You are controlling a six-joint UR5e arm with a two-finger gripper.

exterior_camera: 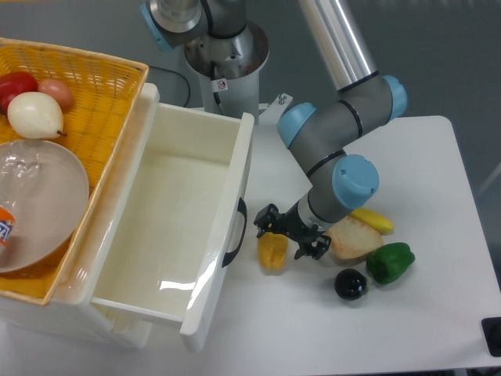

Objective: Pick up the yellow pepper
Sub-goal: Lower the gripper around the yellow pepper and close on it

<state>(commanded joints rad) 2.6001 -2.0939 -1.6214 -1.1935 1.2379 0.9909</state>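
The claw (289,234) hangs low over the surface (438,180), its two black fingers spread wide, one near the drawer handle (236,233) and the other toward the bread (354,238). It holds nothing. The yellow pepper (272,251) lies on the surface directly below and between the fingers, its upper end partly covered by the claw; whether the fingers touch it I cannot tell. The pepper sits just beside the front of the open white drawer (168,227).

To the right of the claw, the bread rests on the surface, with a banana (373,220) just behind it, partly hidden by the arm's wrist. A green pepper (390,262) lies just beside the bread's lower right edge, and a dark round fruit (350,283) sits near it, below the bread.

At the far left a yellow basket (102,86) holds a pale plate (43,196), a pale round fruit (34,114), a red one (16,84) and a pinkish one (56,92).
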